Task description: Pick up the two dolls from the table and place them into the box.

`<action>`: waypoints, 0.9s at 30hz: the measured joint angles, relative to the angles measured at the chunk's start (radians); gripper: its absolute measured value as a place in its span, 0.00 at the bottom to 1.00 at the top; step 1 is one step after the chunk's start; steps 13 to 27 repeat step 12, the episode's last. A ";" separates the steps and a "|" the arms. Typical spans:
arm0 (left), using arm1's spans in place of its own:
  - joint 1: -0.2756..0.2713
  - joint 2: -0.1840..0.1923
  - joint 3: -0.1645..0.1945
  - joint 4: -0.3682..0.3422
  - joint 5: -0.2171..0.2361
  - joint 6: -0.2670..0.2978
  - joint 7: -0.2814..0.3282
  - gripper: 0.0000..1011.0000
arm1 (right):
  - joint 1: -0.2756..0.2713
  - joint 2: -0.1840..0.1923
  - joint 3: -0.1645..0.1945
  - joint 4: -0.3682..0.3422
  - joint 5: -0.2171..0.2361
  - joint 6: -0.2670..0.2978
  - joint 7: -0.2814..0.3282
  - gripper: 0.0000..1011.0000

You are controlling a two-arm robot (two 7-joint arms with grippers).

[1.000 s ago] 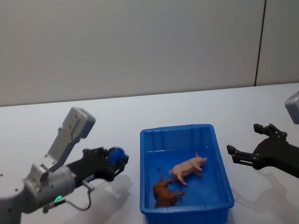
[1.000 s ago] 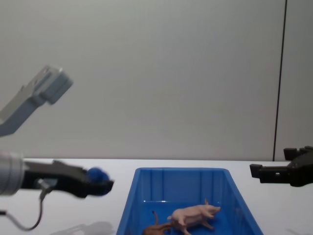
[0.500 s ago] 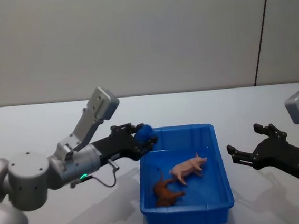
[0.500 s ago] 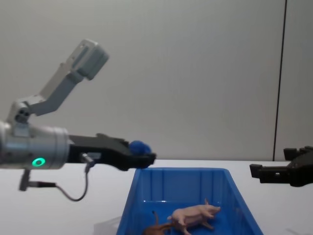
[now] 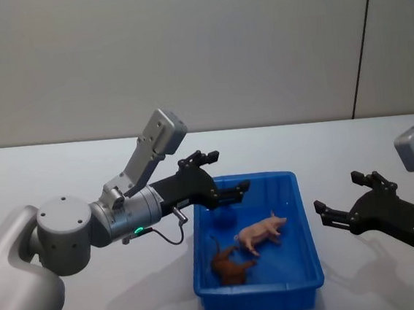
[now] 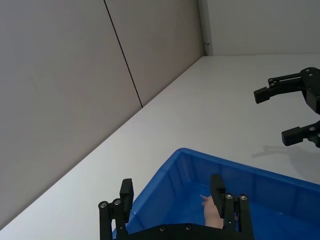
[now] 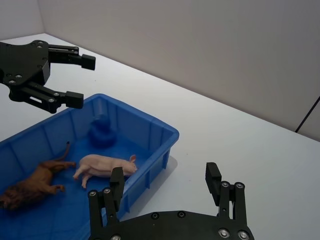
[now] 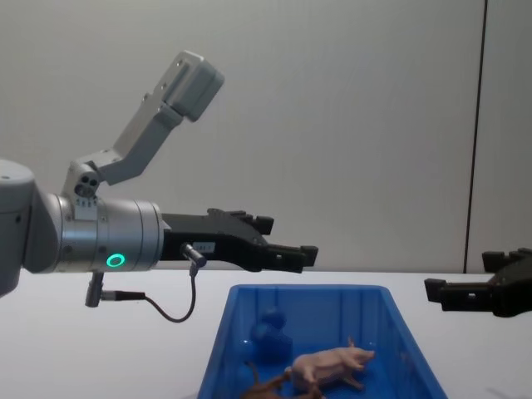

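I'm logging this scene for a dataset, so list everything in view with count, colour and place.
box: one, bright blue, on the table between the two arms.
pig doll: one, pale pink, lying in the box's middle.
brown animal doll: one, brown, long-tailed, lying in the box's near left part.
blue doll: one, blue, rounded, in the box's far left part.
table: one, white, under everything.
wall: grey, behind the table.
left gripper: black, open, above the box's far left corner.
right gripper: black, open, right of the box.
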 joint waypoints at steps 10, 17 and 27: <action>0.030 0.018 0.001 -0.063 -0.011 -0.024 0.027 0.99 | 0.000 0.000 0.000 0.000 0.000 0.000 0.000 0.99; 0.038 0.023 0.001 -0.077 -0.013 -0.026 0.034 0.99 | 0.000 0.000 0.000 0.000 0.000 0.000 0.000 0.99; 0.038 0.023 0.001 -0.077 -0.013 -0.026 0.034 0.99 | 0.000 0.000 0.000 0.000 0.000 0.000 0.000 0.99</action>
